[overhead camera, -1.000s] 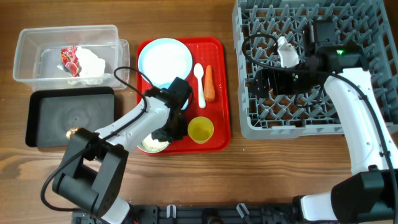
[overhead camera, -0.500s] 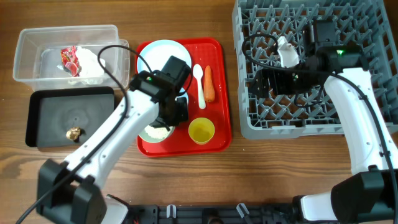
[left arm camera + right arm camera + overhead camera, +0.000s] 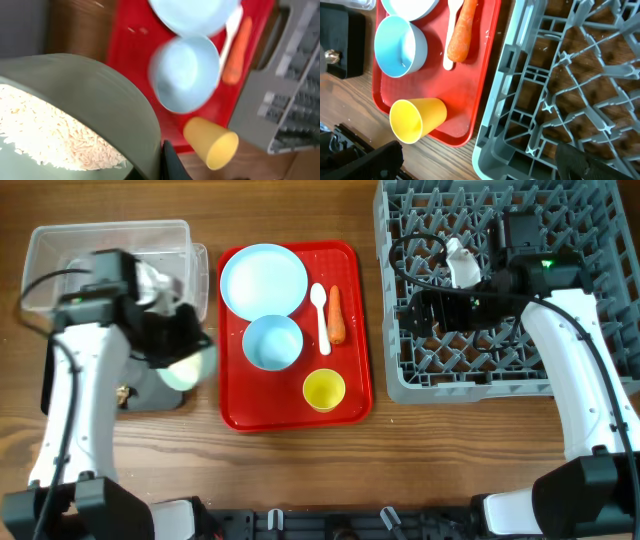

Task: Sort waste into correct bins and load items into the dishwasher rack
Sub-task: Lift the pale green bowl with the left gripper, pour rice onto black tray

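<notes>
My left gripper (image 3: 182,352) is shut on the rim of the pale green bowl (image 3: 190,367), which holds white rice (image 3: 55,125), and carries it over the right end of the black tray (image 3: 160,398). The brown lump (image 3: 122,391) lies in that tray. White tissue (image 3: 152,280) shows in the clear tub (image 3: 60,242); my arm hides the wrapper. On the red tray (image 3: 355,360) are the plate (image 3: 264,278), blue bowl (image 3: 272,342), spoon (image 3: 321,315), carrot (image 3: 338,315) and yellow cup (image 3: 324,389). My right gripper (image 3: 415,315) hangs open and empty over the rack's (image 3: 560,220) left side.
The rack's front left corner (image 3: 515,100) stands close to the red tray's right edge (image 3: 487,75). The yellow cup (image 3: 415,120) stands upright at the tray's front. Bare wooden table lies in front of the trays and the rack.
My left arm lifted the green bowl of rice off the red tray and swung it left over the black tray, uncovering the blue bowl. The right arm has not moved.
</notes>
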`<control>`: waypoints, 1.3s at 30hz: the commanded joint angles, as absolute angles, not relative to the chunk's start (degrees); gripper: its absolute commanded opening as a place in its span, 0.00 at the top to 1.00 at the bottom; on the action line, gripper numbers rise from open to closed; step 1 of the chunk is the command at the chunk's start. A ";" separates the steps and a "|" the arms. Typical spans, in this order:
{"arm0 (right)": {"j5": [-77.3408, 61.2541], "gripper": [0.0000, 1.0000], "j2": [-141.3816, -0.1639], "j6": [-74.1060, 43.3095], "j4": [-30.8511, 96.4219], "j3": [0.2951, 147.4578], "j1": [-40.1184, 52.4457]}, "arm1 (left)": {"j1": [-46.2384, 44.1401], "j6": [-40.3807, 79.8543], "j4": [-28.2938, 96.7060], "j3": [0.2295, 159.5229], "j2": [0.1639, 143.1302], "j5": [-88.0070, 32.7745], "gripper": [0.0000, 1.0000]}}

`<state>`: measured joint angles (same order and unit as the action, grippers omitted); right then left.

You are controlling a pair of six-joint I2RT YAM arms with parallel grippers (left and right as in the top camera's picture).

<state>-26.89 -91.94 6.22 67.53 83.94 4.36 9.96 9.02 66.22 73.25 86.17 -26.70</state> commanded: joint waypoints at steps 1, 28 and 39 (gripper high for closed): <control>-26.57 0.00 -92.47 5.91 67.05 84.29 4.49 | 20.18 -2.00 66.52 73.91 84.66 -34.15 0.96; -26.52 0.00 -92.47 5.91 66.89 84.29 4.49 | 48.05 -2.09 72.95 73.71 109.25 -87.20 0.96; -26.52 0.00 -92.47 6.00 66.85 84.29 4.49 | 49.04 -2.74 78.46 73.73 109.25 -89.30 0.96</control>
<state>-26.92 -91.94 6.22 66.85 83.94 4.36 48.51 -2.26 78.65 73.25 108.86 -87.15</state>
